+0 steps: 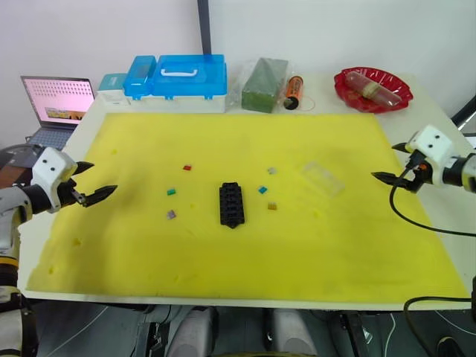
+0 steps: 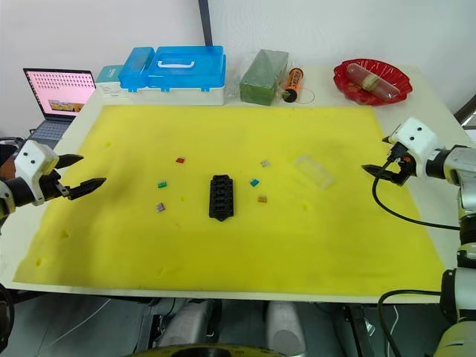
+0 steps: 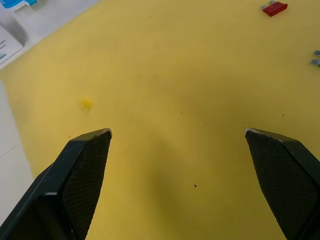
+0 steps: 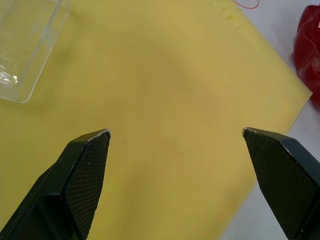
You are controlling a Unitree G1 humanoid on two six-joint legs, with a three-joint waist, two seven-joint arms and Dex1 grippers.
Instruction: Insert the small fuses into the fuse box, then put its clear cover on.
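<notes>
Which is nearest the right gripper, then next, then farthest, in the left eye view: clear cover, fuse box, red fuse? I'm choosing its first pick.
From the right gripper:
1. Clear cover, on the mat's right side.
2. Fuse box, mid-mat.
3. Red fuse, left of centre.

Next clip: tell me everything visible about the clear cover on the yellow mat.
The clear cover is a small transparent rectangular lid, plastic by its look, with shallow walls and rounded corners. It lies flat on the yellow mat, turned at an angle to the mat's edges, to the right of the fuse box and apart from it. Nothing touches it but the mat; no fuse lies against it. The right hand hovers open further right, clear of it.
</notes>
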